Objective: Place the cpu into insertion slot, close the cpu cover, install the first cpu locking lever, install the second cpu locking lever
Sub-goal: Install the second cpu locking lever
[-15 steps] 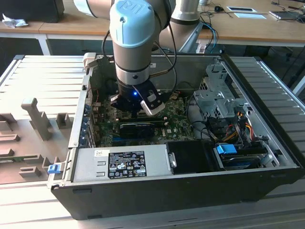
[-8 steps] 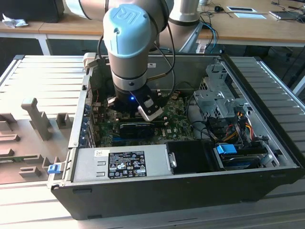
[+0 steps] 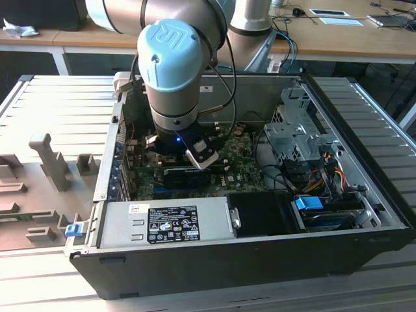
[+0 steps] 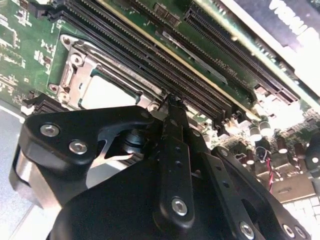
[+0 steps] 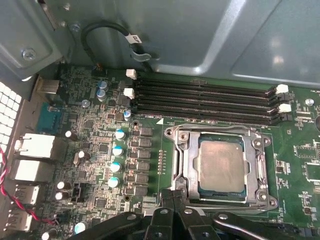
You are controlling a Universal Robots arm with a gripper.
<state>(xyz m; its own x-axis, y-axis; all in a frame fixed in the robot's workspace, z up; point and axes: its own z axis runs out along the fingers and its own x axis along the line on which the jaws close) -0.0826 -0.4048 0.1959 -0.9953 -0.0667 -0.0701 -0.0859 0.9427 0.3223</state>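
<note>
The cpu (image 5: 220, 166) lies flat in the insertion slot (image 5: 200, 196), its dull silver top showing through the cut-out of the cpu cover (image 5: 186, 161), which is down over it. Thin metal levers (image 5: 263, 167) run along two sides of the socket. My gripper (image 5: 173, 196) is shut, its black fingertips pressed together at the socket's edge by one corner. In the second wrist view the gripper (image 4: 172, 100) tip touches down beside the cover (image 4: 75, 67) and the cpu (image 4: 107, 92). In the exterior view the arm's wrist (image 3: 170, 71) hangs over the green board (image 3: 237, 156).
Black memory slots (image 5: 205, 102) run right beside the socket. An open black computer case (image 3: 214, 260) holds a silver power supply (image 3: 166, 224), a drive cage (image 3: 296, 133) and coloured cables (image 3: 328, 172). A black cable (image 5: 107, 35) loops on the case wall.
</note>
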